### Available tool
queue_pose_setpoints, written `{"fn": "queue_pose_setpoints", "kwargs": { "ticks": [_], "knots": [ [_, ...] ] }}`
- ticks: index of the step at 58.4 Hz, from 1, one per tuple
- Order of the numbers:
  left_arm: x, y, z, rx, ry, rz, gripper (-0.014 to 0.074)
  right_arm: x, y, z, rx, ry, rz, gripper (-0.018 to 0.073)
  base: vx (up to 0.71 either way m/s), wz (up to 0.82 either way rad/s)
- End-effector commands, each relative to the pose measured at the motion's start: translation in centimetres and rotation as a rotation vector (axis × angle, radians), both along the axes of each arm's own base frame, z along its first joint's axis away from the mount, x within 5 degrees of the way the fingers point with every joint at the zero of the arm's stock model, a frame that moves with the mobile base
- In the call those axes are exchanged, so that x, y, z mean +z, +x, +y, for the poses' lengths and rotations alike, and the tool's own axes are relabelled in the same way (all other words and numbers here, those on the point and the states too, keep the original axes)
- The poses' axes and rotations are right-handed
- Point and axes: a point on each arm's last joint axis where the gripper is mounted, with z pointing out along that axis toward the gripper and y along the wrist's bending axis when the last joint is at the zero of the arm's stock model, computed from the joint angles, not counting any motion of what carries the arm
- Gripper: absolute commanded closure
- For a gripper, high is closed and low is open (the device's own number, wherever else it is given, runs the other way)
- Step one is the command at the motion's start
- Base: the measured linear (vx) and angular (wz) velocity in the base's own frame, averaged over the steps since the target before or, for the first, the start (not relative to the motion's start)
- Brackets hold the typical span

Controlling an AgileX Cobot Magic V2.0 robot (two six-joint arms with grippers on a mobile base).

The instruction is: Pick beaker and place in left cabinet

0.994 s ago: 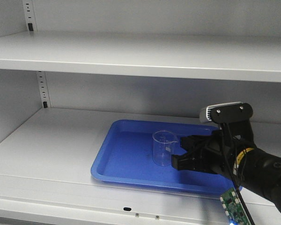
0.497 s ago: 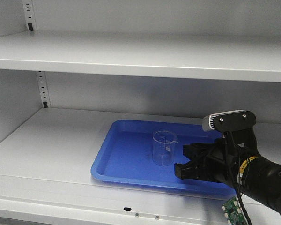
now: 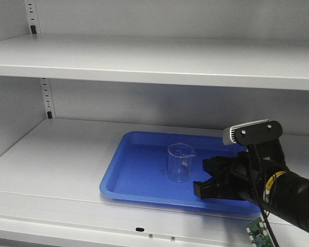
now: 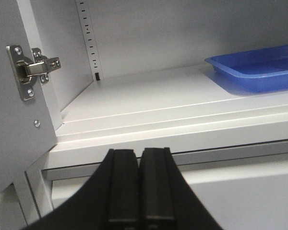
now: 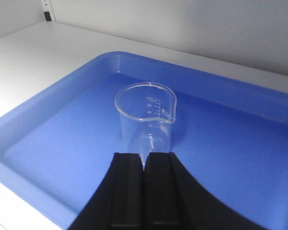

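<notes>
Beaker (image 3: 181, 162) stands upright in a blue tray (image 3: 136, 177) on the middle shelf (image 3: 62, 149) of the cabinet (image 3: 144, 62). It sits near the tray centre, spout toward the right arm, graduation marks visible in the right wrist view (image 5: 146, 125). Nothing touches the glass.

Right gripper (image 3: 208, 180) is over the tray's right part, just beside the beaker and apart from it. In the right wrist view its fingers (image 5: 127, 191) are pressed together with no gap, holding nothing; the beaker is directly beyond their tips.

Left gripper (image 4: 139, 189) is below and in front of the shelf edge, well apart from the tray (image 4: 259, 72), which shows at upper right of the left wrist view. Its fingers (image 4: 122, 187) are likewise closed together, empty. A door hinge (image 4: 31, 69) is on the panel at left, and the peg-hole strip (image 4: 89, 38) runs up the back corner.
</notes>
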Motion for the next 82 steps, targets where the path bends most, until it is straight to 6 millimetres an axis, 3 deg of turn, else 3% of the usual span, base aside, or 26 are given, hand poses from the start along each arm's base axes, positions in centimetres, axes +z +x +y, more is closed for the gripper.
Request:
{"fn": "queue_pose_setpoints", "kwargs": {
  "ticks": [1,19,42,60,74,82],
  "knots": [
    [0.2,-0.1,0.0,-0.004,-0.015,-0.076,0.0595,3.1,-1.0,-0.5,0.012,0.018,-0.123,0.0567,0.00,0.00],
    [0.2,-0.1,0.0,-0.004,-0.015,-0.076,0.0595,3.1,-3.9,-5.1,-0.147,0.041,-0.056,0.0565,0.00,0.00],
    [0.2,-0.1,0.0,-0.004,-0.015,-0.076,0.0595,-1.4,-12.0,-10.8,-0.328,0.069,-0.151,0.0565,0.00,0.00],
    [0.2,-0.1,0.0,-0.004,-0.015,-0.076,0.0595,-6.2,-19.4,-11.6,-0.340,0.094,-0.292,0.0565,0.00,0.00],
    [0.2,-0.1,0.0,-0.004,-0.015,-0.076,0.0595,-11.7,-21.8,-11.9,-0.350,0.151,-0.331,0.0565,0.00,0.00],
    [0.2,-0.1,0.0,-0.004,-0.015,-0.076,0.0595,-12.4,-22.2,-12.1,-0.385,0.113,-0.266,0.0565,0.00,0.00]
  ]
}}
